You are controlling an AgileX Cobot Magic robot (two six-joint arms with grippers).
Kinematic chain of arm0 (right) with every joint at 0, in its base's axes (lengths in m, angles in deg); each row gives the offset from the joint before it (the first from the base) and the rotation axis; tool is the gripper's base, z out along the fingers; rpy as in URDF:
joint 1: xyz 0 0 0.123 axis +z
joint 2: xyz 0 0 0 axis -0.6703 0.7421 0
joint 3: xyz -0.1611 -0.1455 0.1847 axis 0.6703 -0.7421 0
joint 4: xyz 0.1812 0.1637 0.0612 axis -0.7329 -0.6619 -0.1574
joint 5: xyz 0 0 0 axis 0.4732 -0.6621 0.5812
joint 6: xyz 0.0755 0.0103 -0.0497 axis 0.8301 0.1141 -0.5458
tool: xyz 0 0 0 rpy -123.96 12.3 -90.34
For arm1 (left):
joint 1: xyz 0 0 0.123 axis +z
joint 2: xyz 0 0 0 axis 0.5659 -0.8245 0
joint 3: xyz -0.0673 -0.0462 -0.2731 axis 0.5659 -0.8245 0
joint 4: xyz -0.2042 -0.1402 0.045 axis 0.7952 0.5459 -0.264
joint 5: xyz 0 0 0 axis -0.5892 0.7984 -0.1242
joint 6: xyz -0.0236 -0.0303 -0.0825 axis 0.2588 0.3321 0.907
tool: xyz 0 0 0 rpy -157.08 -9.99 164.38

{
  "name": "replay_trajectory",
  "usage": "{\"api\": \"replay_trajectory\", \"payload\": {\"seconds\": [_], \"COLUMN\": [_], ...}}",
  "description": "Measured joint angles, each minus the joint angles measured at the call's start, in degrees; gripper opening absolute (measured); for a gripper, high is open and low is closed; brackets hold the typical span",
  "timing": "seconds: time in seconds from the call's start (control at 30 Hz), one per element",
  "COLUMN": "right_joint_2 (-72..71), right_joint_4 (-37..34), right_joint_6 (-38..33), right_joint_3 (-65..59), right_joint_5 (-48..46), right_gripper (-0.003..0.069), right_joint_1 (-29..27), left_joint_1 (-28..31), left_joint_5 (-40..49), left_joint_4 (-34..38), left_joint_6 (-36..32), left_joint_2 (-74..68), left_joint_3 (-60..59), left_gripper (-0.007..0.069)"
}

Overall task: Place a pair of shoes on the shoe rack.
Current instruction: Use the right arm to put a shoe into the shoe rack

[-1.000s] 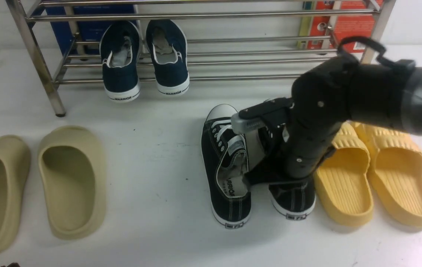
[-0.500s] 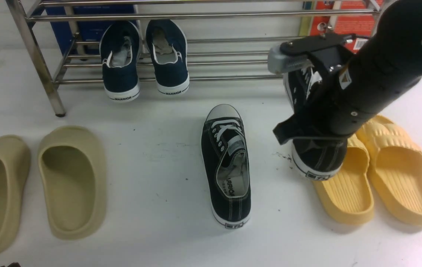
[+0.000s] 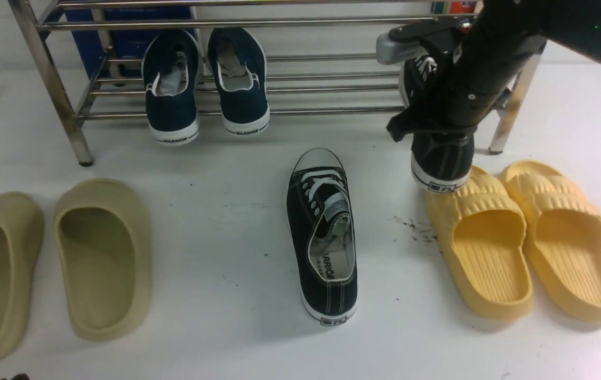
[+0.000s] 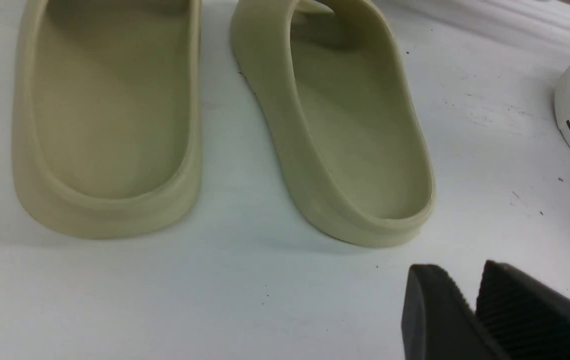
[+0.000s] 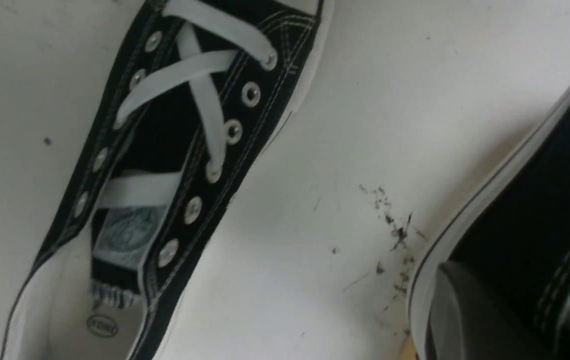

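One black sneaker (image 3: 322, 232) with white laces lies on the white floor in the middle, toe toward the shoe rack (image 3: 305, 111); the right wrist view also shows this sneaker (image 5: 174, 150). My right gripper (image 3: 440, 113) is shut on the side wall of the second black sneaker (image 3: 442, 158), which hangs heel-down in the air just in front of the rack's right end. In the right wrist view this held sneaker (image 5: 540, 210) fills the corner, with one grey finger (image 5: 460, 310) on its outside. My left gripper (image 4: 459, 272) hovers low over the floor, slightly open and empty.
Two navy sneakers (image 3: 205, 84) rest on the rack's lower bars at the left. Beige slippers (image 3: 99, 253) lie at the front left, yellow slippers (image 3: 522, 237) at the front right under the held shoe. The rack's right leg (image 3: 508, 113) stands beside my right arm.
My right arm has lifted the second black sneaker off the floor beside its mate and carried it up and back to the rack's right end. The other sneaker has stayed put.
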Motion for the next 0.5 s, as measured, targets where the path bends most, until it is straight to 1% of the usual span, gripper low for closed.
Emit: {"api": "replay_trajectory", "payload": {"seconds": [0.03,0.1,0.17,0.37,0.5], "right_joint_2": [2.3,3.82,6.76,11.83,14.29], "right_joint_4": [-0.03,-0.03,-0.1,-0.09,0.48], "right_joint_6": [-0.28,-0.43,-0.82,-2.4,-2.65], "right_joint_3": [3.46,5.66,10.39,17.69,20.1], "right_joint_5": [-1.21,-1.67,-2.18,-2.11,-2.11], "right_gripper": [0.0041,0.0041,0.0041,0.0041,0.0041], "right_joint_1": [-0.67,-1.07,-1.77,-3.26,-3.44], "left_joint_1": [0.0,0.0,0.0,0.0,0.0], "left_joint_5": [0.0,0.0,0.0,0.0,0.0], "left_joint_4": [0.0,0.0,0.0,0.0,0.0], "left_joint_6": [0.0,0.0,0.0,0.0,0.0], "left_joint_2": [0.0,0.0,0.0,0.0,0.0], "left_joint_3": [0.0,0.0,0.0,0.0,0.0], "left_gripper": [0.0153,0.0153,0.0155,0.0161,0.0167]}}
